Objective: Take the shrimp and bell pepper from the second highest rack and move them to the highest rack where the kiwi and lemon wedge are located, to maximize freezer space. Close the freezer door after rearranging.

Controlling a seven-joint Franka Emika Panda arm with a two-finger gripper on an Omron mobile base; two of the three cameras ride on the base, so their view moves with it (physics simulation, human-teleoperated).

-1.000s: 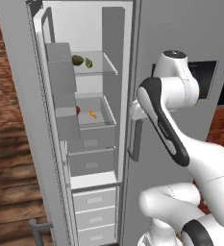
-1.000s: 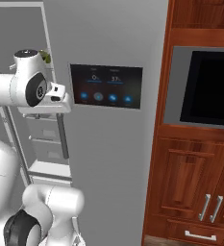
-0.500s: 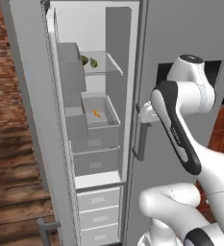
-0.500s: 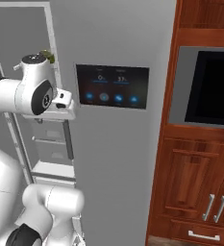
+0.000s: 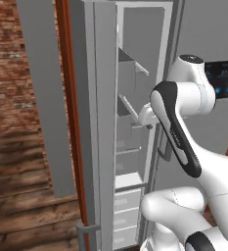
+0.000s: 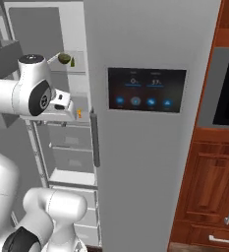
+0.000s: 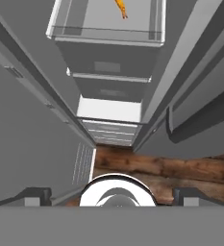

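Observation:
My gripper (image 7: 112, 197) is open and empty, looking down in front of the freezer (image 5: 130, 147). In the hand view the second highest rack (image 7: 104, 34), a grey bin, lies at the top with the orange shrimp (image 7: 121, 8) in it. From the right, the shrimp (image 6: 79, 113) shows just beside my hand (image 6: 62, 101). The kiwi (image 6: 63, 58) and lemon wedge (image 6: 72, 62) sit on the highest rack (image 6: 76, 69) above. The bell pepper is out of view. The freezer door (image 5: 86, 122) stands wide open, seen edge-on. My gripper (image 5: 146, 117) hangs at the freezer's opening, level with the bin.
The fridge's other door (image 6: 150, 162) with its black touch panel (image 6: 146, 89) and bar handle (image 6: 95, 138) is shut on the right. Drawers (image 7: 111, 132) fill the freezer's bottom. Wooden cabinets (image 6: 214, 187) stand far right, a brick wall (image 5: 17, 63) far left.
Both base views have shifted: the camera moved, and the freezer now appears narrower and more side-on. The hand has come closer to the freezer opening. The gripper stays open.

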